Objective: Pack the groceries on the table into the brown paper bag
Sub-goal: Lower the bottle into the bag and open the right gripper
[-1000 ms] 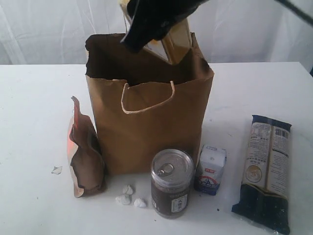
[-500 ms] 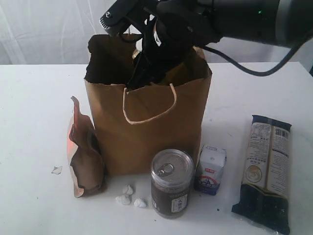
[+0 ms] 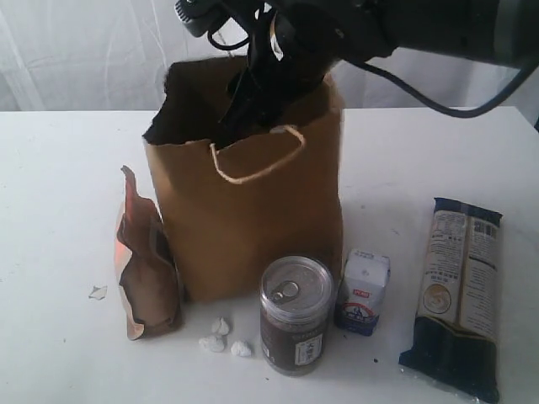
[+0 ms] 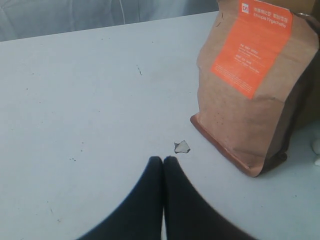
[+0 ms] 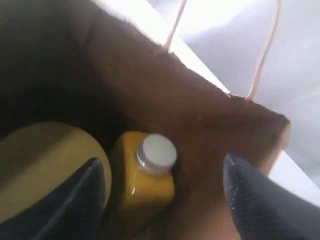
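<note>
The brown paper bag [image 3: 253, 210] stands open at the middle of the table [image 3: 67, 168]. My right gripper [image 5: 162, 165] is down inside it, open, its fingers [image 5: 240, 190] apart from the goods. Below it in the bag stand the white-capped yellow bottle [image 5: 145, 185] and, beside that, the jar's gold lid [image 5: 45, 160]. Outside the bag are the brown pouch [image 3: 147, 269] at its left, and the pull-tab can [image 3: 295, 316], the white-blue carton [image 3: 364, 290] and the dark noodle packet [image 3: 459, 290] at front right. My left gripper [image 4: 163, 160] is shut and empty, well above the table to the left of the pouch [image 4: 250, 85].
Small white crumbs [image 3: 223, 337] lie in front of the bag, between pouch and can. A tiny scrap [image 4: 182, 147] lies on the table to the left of the pouch. The right arm's black body and cable [image 3: 404, 34] hang over the bag's mouth. A white curtain closes the back.
My right gripper went down into the bag with the yellow bottle and opened off it. The bag's top has leaned a little to the left. The left gripper has not moved.
</note>
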Motion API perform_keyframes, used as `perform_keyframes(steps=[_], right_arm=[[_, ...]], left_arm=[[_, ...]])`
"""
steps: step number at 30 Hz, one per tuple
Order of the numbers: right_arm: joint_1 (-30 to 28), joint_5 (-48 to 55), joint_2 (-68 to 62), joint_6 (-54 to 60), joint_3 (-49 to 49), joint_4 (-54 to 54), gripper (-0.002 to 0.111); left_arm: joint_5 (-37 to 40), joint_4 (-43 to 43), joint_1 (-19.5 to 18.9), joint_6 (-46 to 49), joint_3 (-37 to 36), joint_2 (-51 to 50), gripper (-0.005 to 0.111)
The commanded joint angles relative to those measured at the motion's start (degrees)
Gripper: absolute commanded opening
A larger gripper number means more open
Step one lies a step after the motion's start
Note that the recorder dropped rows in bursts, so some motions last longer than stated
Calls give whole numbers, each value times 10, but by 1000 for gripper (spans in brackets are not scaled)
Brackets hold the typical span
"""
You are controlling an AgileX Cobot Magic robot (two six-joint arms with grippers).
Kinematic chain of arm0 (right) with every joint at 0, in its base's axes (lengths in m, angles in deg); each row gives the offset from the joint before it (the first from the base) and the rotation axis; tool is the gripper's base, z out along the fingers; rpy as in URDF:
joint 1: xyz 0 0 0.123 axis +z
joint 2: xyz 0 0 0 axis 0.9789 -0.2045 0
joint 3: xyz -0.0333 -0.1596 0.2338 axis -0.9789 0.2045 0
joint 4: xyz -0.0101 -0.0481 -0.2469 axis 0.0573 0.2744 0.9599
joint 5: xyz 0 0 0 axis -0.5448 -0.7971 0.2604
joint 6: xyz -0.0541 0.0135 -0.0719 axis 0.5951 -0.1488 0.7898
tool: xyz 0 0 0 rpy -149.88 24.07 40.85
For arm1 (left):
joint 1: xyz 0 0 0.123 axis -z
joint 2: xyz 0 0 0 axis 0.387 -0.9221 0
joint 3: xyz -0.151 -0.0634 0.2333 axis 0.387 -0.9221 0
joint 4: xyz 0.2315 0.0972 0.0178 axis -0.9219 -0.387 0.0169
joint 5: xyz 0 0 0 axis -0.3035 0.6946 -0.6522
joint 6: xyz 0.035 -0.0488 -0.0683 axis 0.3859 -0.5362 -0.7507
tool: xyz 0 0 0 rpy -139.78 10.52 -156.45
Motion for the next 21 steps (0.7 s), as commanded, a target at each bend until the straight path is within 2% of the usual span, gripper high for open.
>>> perform_keyframes(steps=[1,10,21], right_arm=[[-3,2,5,-7,-2,7,64],[-3,6,32,-7,-2,5,64],[-3,6,156,-40,-2,5,64]], left_arm=[[1,2,-2,-1,-2,5,1],[1,2,-2,-1,-2,5,1],[1,2,-2,-1,-2,5,1]])
